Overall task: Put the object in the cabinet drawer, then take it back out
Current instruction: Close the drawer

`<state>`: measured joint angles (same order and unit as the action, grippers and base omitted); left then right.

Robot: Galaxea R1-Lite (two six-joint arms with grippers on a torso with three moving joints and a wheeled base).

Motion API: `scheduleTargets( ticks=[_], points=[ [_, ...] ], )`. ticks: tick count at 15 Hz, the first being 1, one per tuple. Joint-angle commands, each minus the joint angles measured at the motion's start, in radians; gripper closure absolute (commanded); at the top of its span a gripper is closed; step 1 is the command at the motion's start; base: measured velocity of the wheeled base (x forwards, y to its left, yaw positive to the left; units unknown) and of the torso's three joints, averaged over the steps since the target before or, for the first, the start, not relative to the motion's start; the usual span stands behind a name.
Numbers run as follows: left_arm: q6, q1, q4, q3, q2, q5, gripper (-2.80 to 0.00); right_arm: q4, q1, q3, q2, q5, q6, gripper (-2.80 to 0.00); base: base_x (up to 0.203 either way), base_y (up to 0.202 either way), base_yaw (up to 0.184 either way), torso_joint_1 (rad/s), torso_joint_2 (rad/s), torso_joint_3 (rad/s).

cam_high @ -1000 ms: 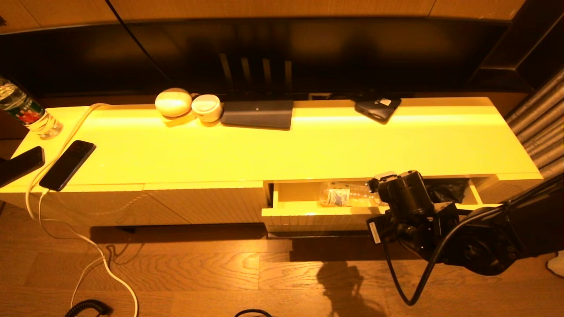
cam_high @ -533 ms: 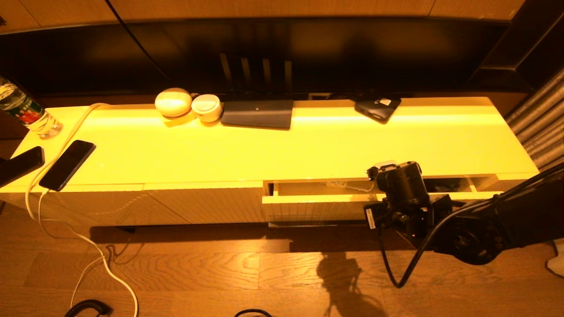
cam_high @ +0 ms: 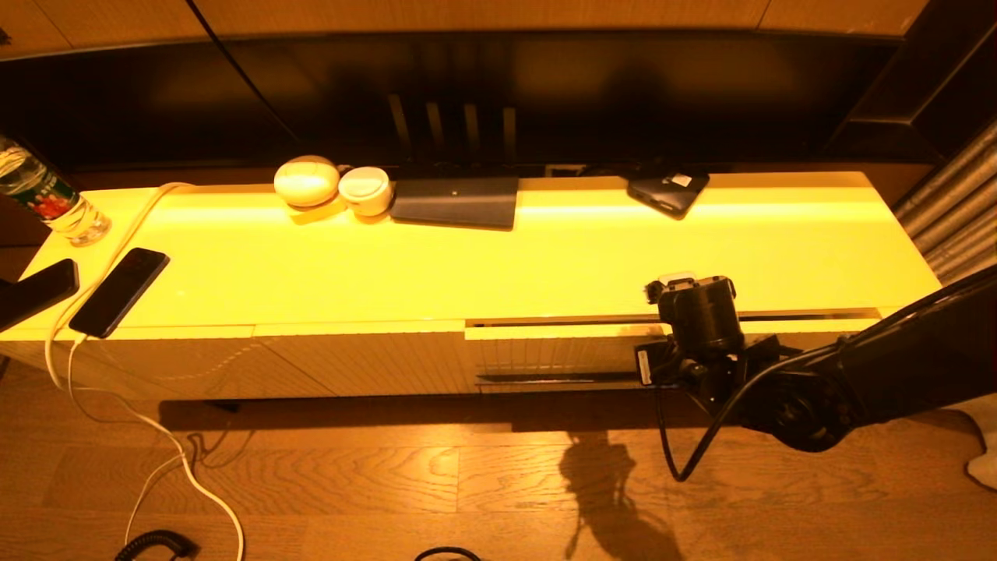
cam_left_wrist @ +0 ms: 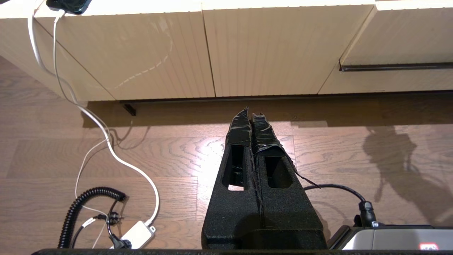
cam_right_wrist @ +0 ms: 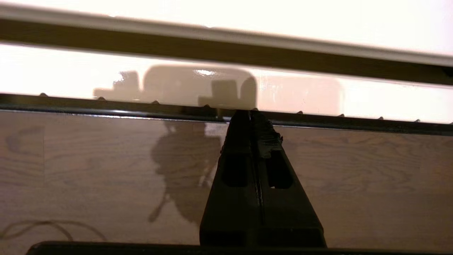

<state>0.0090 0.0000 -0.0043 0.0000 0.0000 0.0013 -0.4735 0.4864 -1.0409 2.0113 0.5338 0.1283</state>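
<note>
the right hand (cam_right_wrist: 250,117), clenched empty, presses its tips on the dark handle strip (cam_right_wrist: 106,110) of the cabinet drawer (cam_high: 561,354), now nearly shut; a square, gentle push would seat it. the object is hidden inside. left hand (cam_left_wrist: 250,118), clenched, hangs over the floor.

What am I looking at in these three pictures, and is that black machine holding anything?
It is a two-armed robot. One picture looks down from its head; the other two come from cameras on its wrists. A long cabinet carries two phones, a water bottle, two round white cases and a dark flat box. The right pincer is shut, holding nothing, its tips at the dark handle strip of the drawer, which is almost closed. The left pincer, also shut and empty, hangs over the wooden floor.
</note>
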Motion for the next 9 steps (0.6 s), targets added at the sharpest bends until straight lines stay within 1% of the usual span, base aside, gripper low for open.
scheduleTargets(
  ticks=[1, 9],
  points=[
    [0.0, 0.0, 0.0, 0.002, 0.0, 0.0, 0.0, -0.012, -0.01, -0.016, 0.018, 0.002, 0.001, 0.0, 0.0, 0.0, 0.0, 0.0, 0.0, 0.0],
    [0.0, 0.0, 0.0, 0.002, 0.0, 0.0, 0.0, -0.001, -0.025, -0.035, -0.006, -0.003, -0.01, 0.0, 0.0, 0.0, 0.0, 0.0, 0.0, 0.0]
  ],
)
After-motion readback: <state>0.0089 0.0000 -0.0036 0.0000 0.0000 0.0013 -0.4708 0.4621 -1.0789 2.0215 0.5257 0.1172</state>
